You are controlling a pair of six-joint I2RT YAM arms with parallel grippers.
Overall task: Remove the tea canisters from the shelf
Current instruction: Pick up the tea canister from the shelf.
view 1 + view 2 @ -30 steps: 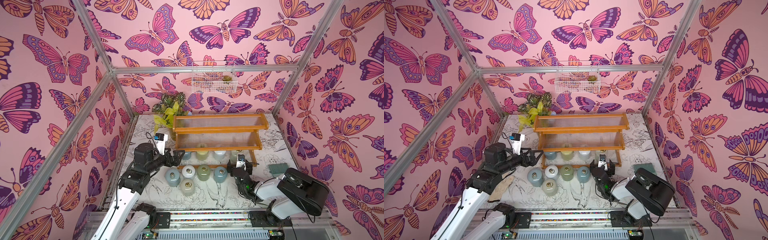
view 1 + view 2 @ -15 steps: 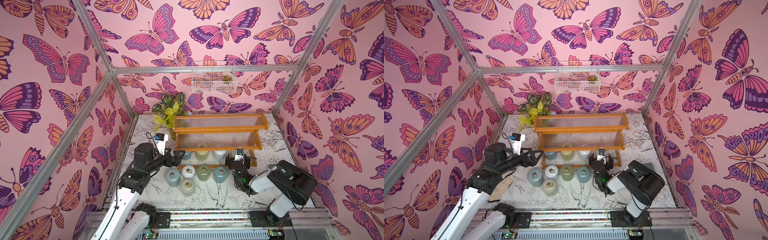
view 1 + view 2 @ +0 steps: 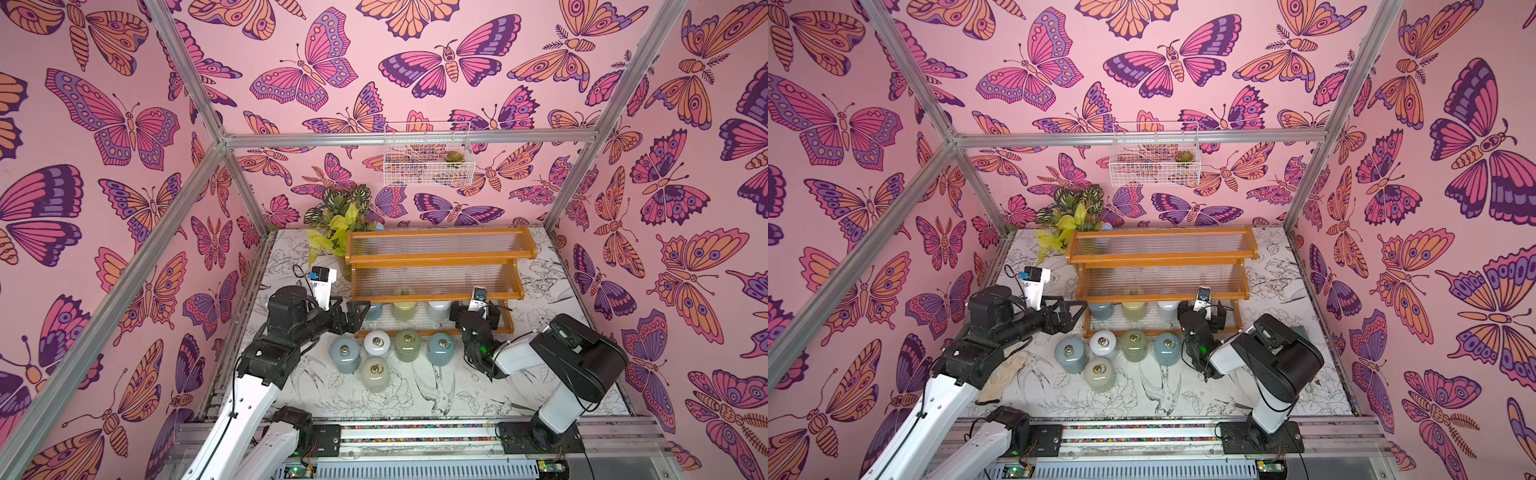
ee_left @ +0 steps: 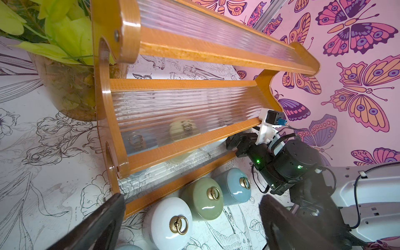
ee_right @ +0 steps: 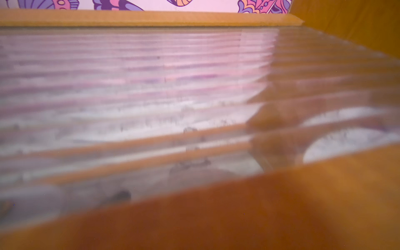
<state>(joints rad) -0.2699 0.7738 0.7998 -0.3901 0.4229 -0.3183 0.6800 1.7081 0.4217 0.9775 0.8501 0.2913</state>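
We're looking at the shelf (image 3: 432, 257) sitting toward the table's (image 3: 415, 401) back edge. Three canisters (image 3: 404, 309) are sitting on its bottom tier: blue, cream, white, going from the left. Five more are standing on the table just in front of the shelf: blue (image 3: 345, 354), white (image 3: 377, 344), green (image 3: 407, 345) and blue (image 3: 441, 348) in a rough row, plus a cream one (image 3: 375, 375) nearer the front edge.

The left gripper (image 3: 362, 316) is hovering at the shelf's left end, jaws spread wide around nothing. Its wrist view is showing both fingers (image 4: 97, 225) apart, and gold lid rings shimmering through the ribbed panel, which the top views aren't giving us.

The right gripper (image 3: 475, 311) is parked at the bottom tier's right end, just beside the white canister (image 3: 438, 309), jaws spread wide; whether anything's sitting between them, we can't tell. Its wrist view is filling up with blurry ribbed panel and orange wood.

A top view is also catching a pale glove (image 3: 1011, 370) under the left arm, near the left edge.
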